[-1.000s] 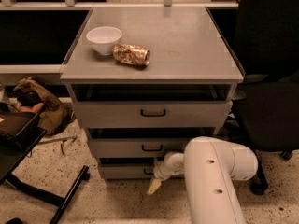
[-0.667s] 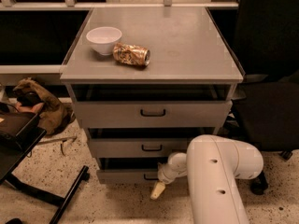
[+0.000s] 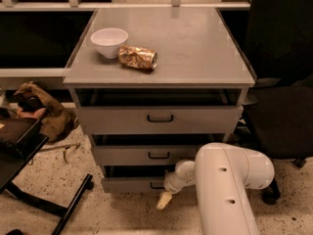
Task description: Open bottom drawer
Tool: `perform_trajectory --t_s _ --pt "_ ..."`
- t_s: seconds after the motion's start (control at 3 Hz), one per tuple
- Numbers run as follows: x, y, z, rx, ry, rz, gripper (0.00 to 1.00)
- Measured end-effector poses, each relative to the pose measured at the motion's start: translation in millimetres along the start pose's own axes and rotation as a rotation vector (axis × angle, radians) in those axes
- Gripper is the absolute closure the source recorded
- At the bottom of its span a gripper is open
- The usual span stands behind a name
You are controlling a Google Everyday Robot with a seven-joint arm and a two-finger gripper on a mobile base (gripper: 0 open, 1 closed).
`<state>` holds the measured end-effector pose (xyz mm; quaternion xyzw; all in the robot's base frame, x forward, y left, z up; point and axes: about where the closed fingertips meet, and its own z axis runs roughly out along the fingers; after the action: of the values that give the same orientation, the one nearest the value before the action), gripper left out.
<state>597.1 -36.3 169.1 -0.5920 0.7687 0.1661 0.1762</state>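
Since a second ago: logged cabinet (image 3: 195, 48) unmoved, arm (image 3: 230, 180) edged slightly right in lower right of frame, bottom drawer (image 3: 127, 184) sitting lower with a wider dark gap above. Judged part-way out, at bottom centre, lowest of three.

Keep arm low and backing toward bottom edge of frame, clear of middle drawer front. Pull drawer straight along its runners, level, no sideways or downward drag; could bind if pulled crooked. Keep pace steady so cabinet does not rock.

Noted bowl (image 3: 109, 40) and can (image 3: 138, 58) on top, upper left. Can lying on its side, likely to roll if jolted.

Found gripper (image 3: 164, 199) just below right of centre of drawer front, slanting down-left, at or just beside handle (image 3: 156, 185). Cannot tell whether spread or closed on it. Confirm hold before drawing further, since a small loop like that may slip free under an angled pull.
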Motion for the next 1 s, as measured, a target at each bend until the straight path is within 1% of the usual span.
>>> perform_trajectory --t_s 0.33,0.67,1.0 --pt "1 10 -1 -0.015 0.002 0.023 0.00" --pt "0 10 -4 -0.015 0.002 0.023 0.00" --pt "6 39 -9 -0.036 0.009 0.067 0.00"
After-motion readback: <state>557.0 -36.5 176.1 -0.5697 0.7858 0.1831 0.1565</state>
